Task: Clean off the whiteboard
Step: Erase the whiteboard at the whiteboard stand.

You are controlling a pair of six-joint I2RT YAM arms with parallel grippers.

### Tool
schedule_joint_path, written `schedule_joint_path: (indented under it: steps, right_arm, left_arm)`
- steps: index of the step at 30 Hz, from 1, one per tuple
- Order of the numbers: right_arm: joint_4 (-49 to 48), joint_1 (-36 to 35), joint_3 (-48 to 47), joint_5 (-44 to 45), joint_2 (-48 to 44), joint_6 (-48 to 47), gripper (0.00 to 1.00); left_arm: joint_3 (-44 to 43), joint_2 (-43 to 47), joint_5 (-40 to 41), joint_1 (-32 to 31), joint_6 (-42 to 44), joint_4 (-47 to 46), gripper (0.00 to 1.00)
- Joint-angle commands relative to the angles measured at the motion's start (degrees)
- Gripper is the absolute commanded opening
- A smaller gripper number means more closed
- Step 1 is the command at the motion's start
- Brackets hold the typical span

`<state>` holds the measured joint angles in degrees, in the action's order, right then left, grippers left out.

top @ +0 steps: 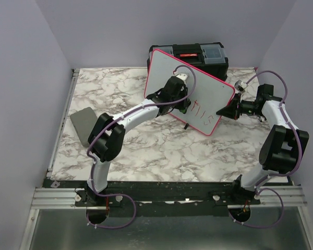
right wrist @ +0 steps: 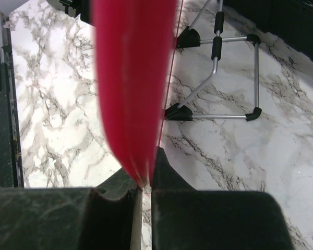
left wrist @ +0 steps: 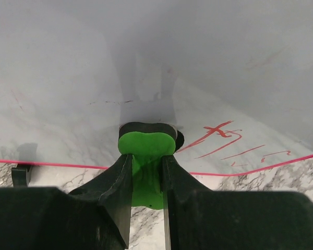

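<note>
Whiteboard tilted, red writing | left tool pinching green eraser, wrist and top views | right tool pinching rim

1. The left gripper fills the bottom of the view, its two black fingers closed on a green block.
2. The block's black far end sits against the whiteboard.
3. Red handwriting lies just right of the block.
4. The board's pink-red rim runs across the frame, with a small black foot at the left.
5. The marble table shows below the rim.
</note>
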<state>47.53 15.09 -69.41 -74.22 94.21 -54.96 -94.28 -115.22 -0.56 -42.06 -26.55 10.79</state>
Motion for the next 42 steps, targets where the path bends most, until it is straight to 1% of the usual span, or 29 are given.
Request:
schedule_joint_path:
  steps: [1, 6, 11, 14, 21, 26, 34, 39, 42]
  right_arm:
    - [9.5, -1.8, -0.1, -7.5, 0.9, 1.1, 0.01]
    - [9.8, -1.8, -0.2, -7.6, 0.9, 0.7, 0.01]
    - [10.4, -1.8, -0.4, -7.7, 1.1, 0.3, 0.01]
    - [10.6, -1.8, -0.5, -7.7, 1.1, 0.1, 0.01]
    - [10.9, -1.8, -0.6, -7.8, 1.2, -0.3, 0.01]
    - [11.5, -1.8, -0.7, -7.8, 1.3, -0.8, 0.01]
    - [12.6, -1.8, -1.1, -8.2, 1.9, -1.6, 0.01]
    - [15.1, -1.8, -1.8, -8.6, 3.2, -3.7, 0.01]
    - [17.9, -1.8, -2.7, -8.9, 4.2, -6.5, 0.01]
  left_arm:
    - [-6.2, 0.6, 1.2, 0.5, 0.8, -13.8, 0.00]
    - [-8.1, 2.4, 1.4, 0.4, 1.8, -13.6, 0.00]
    - [-9.0, 3.4, 0.7, 0.4, 1.2, -14.0, 0.00]
    - [-8.6, 3.9, 0.6, 0.0, 0.6, -15.2, 0.00]
    - [-6.6, 5.1, 0.6, -1.3, 2.3, -17.8, 0.00]
    - [-5.0, 3.5, 3.8, -2.5, 4.7, -16.4, 0.00]
    - [3.0, 2.9, 9.2, -3.7, 6.7, -16.8, 0.00]
    - [9.6, 4.1, 10.8, -5.7, 8.7, -17.8, 0.00]
    - [14.2, 5.1, 11.3, -7.4, 9.4, -19.2, 0.00]
